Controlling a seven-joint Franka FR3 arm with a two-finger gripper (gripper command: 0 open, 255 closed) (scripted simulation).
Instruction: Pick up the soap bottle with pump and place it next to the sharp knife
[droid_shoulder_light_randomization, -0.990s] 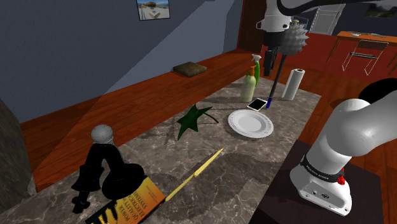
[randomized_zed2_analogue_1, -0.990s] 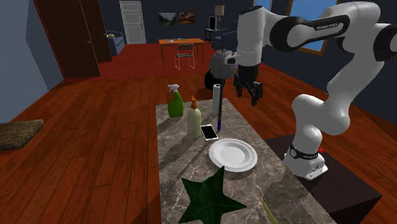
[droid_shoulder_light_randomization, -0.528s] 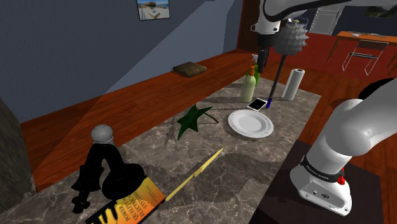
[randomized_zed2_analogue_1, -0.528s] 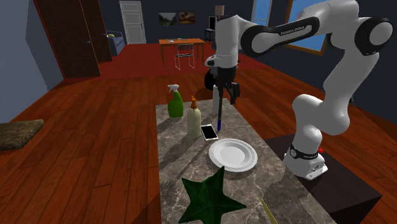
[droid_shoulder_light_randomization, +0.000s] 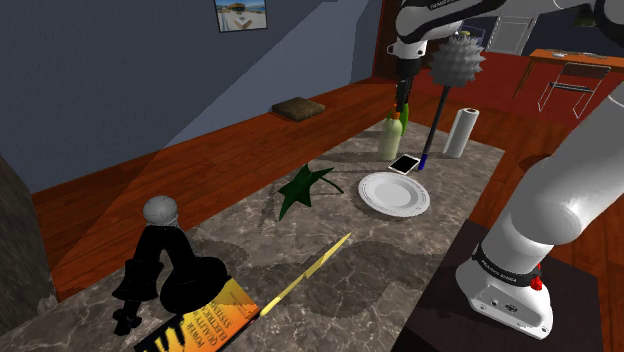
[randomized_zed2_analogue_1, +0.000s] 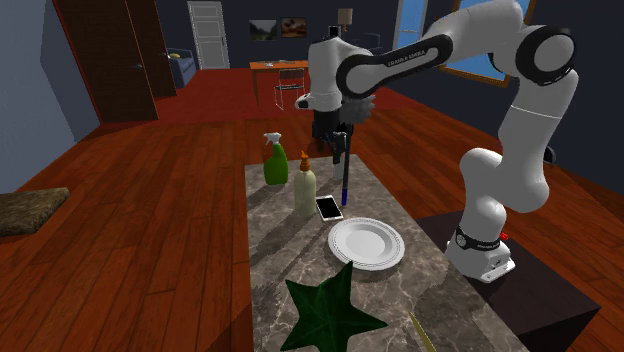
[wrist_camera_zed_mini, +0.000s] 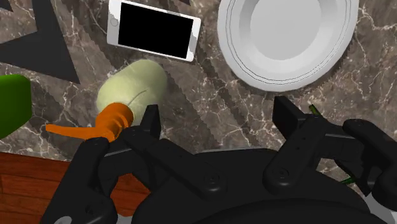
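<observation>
The soap bottle (randomized_zed2_analogue_1: 304, 188) is pale green with an orange pump and stands upright at the far end of the marble table (randomized_zed2_analogue_1: 290, 255). In the shoulder view the bottle (droid_shoulder_light_randomization: 393, 137) sits just under my gripper (droid_shoulder_light_randomization: 403, 106). My gripper (randomized_zed2_analogue_1: 336, 152) hangs above the table a little to the second exterior view's right of the bottle. The wrist view looks down on the bottle (wrist_camera_zed_mini: 132, 84), whose pump lies beside one finger and outside the gap of my open gripper (wrist_camera_zed_mini: 218, 114). The long yellow knife (droid_shoulder_light_randomization: 306, 271) lies far off near the book.
A green spray bottle (randomized_zed2_analogue_1: 275, 160), a phone (randomized_zed2_analogue_1: 328, 207), a white plate (randomized_zed2_analogue_1: 366, 243) and a spiky brush (droid_shoulder_light_randomization: 458, 60) on a leaning blue handle crowd the soap bottle. A paper roll (droid_shoulder_light_randomization: 459, 132), a green star (droid_shoulder_light_randomization: 303, 188), a black figure (droid_shoulder_light_randomization: 165, 265) and a book (droid_shoulder_light_randomization: 205, 320) share the table.
The arm has swung toward the second exterior view's left, carrying the gripper from beside the brush to above the soap bottle. The fingers have stayed open; nothing on the table moved.
</observation>
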